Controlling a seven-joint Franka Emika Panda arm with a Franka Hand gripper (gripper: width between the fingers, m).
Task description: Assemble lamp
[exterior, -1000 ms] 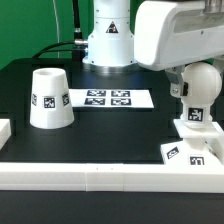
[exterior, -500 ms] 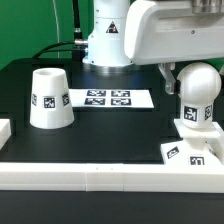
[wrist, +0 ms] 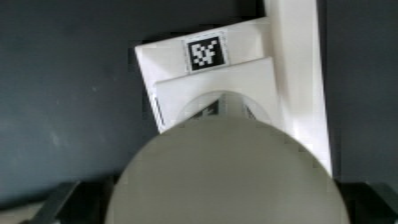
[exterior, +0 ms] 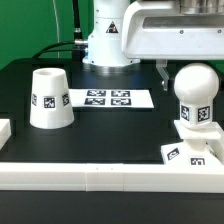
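The marker board (exterior: 106,98) lies flat on the black table (exterior: 110,138); a white rail (exterior: 100,178) borders the front.

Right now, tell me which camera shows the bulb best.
The exterior view: the whole bulb shows, round head and tag, upright on the base at that view's right. The wrist view catches only its blurred rounded top, close up, with the base behind it.

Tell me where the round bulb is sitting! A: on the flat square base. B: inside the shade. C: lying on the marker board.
A: the bulb stands upright on the base at the exterior view's right, while the shade stands apart at the left.
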